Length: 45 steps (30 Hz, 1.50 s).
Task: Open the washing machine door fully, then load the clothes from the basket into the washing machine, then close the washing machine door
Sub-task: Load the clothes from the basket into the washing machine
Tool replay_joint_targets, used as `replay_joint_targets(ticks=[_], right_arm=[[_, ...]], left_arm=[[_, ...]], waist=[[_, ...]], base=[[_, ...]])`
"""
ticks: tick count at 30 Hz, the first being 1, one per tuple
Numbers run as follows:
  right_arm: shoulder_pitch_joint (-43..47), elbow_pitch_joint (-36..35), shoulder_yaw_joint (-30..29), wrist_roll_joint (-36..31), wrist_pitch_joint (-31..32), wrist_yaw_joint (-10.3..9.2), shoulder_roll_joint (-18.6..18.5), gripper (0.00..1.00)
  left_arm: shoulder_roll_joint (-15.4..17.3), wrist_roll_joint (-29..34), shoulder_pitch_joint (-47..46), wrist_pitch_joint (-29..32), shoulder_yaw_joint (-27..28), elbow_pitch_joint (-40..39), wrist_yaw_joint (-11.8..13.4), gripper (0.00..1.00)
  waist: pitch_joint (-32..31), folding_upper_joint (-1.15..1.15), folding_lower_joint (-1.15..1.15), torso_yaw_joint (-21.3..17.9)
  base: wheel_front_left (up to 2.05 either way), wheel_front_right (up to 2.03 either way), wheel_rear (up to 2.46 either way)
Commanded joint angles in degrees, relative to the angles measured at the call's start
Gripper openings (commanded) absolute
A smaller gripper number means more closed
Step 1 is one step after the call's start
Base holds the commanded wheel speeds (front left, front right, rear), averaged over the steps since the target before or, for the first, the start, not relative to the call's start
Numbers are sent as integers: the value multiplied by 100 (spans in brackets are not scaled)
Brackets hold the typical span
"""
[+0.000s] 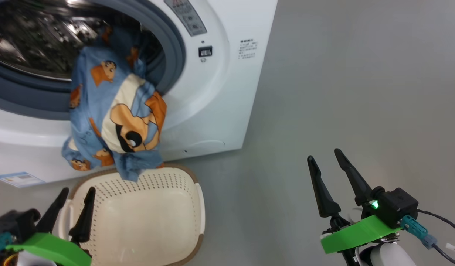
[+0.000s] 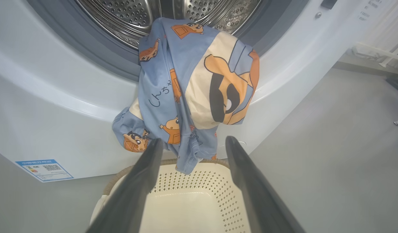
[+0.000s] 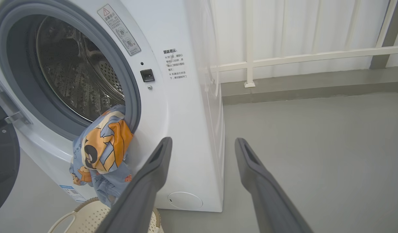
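Note:
The clothes [image 1: 114,118] hang half out of the washing machine [image 1: 220,92], draped over the grey gasket with the cartoon face panel outward; they show as clothes [image 2: 192,87] and clothes [image 3: 102,152] in both wrist views. Their lower end dangles just above the basket [image 1: 146,218], whose inside is bare. My left gripper [image 1: 77,192] is open over the basket's left rim, short of the fabric. Out on the floor to the right, my right gripper [image 1: 323,155] is open and holds nothing. The washing machine door [image 3: 3,158] stands swung open at the left edge of the right wrist view.
A blue energy label [image 1: 18,179] sits low on the washer front. Grey floor [image 1: 360,92] stretches to the right of the machine. A white railing [image 3: 299,58] and pale curtain run along the wall behind it.

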Motion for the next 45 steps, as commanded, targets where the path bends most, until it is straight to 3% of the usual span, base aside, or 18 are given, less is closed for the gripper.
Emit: replay_joint_targets(ticks=[1, 13, 23, 34, 43, 45], right_arm=[[-47, -196, 122, 68, -46, 26, -39, 100], [37, -799, 302, 96, -46, 26, -39, 100], [137, -1197, 398, 131, -46, 26, -39, 100], [224, -1352, 432, 172, -46, 26, -39, 100], [210, -1385, 421, 153, -46, 26, -39, 100], [203, -1375, 416, 151, -46, 26, -39, 100]], left_arm=[[276, -104, -302, -39, 111, -27, 4, 100], [1103, -955, -1461, -187, -1076, 787, 4, 100], [1472, -1434, -2313, -298, -1667, 1297, 4, 100], [1571, -1799, -2962, -328, -2059, 1432, 4, 100], [1479, -1926, -3237, -330, -1642, 1404, 3, 100], [1484, -1905, -3237, -330, -1684, 1319, 3, 15]], waist=[[307, 0, 0, -174], [1257, 0, 0, -552], [1775, 0, 0, -799], [1955, 0, 0, -901], [2007, 0, 0, -886], [1998, 0, 0, -869]], base=[[0, 0, 0], [0, 0, 0], [0, 0, 0], [0, 0, 0], [0, 0, 0], [0, 0, 0]])
